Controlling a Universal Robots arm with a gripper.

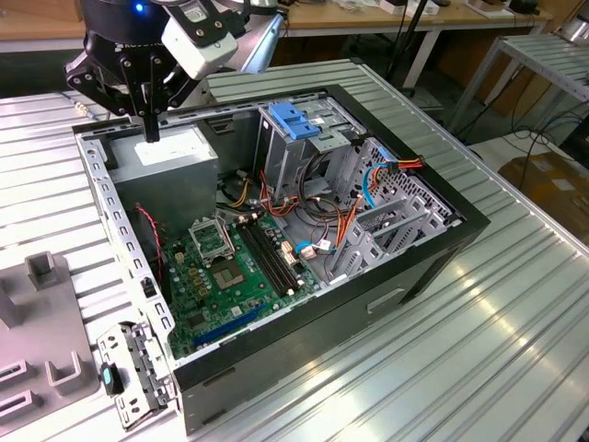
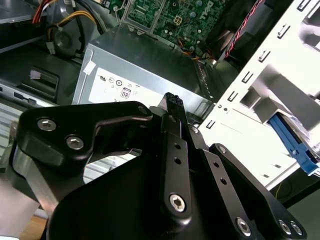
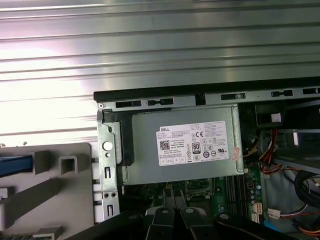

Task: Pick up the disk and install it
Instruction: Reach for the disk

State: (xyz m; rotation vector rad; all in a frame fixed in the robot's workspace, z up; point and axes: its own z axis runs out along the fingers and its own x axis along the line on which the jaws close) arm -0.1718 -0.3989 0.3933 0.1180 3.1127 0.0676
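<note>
Black gripper [image 1: 150,133] hovers over the PSU [image 1: 170,158], fingers pressed together, holding nothing. You've no disk in hand yet, so pick & install both look undone.

Ribbed aluminium tabletop [image 1: 497,331] spreads across the exterior view, with bright glare streaking its slats at five o'clock. Up at twelve o'clock runs a long wooden bench [image 1: 359,20]. At one o'clock stands a second slatted metal table [image 1: 543,55]. At three o'clock, cardboard boxes [image 1: 552,180] sit on the dark floor [image 1: 479,124].
</note>
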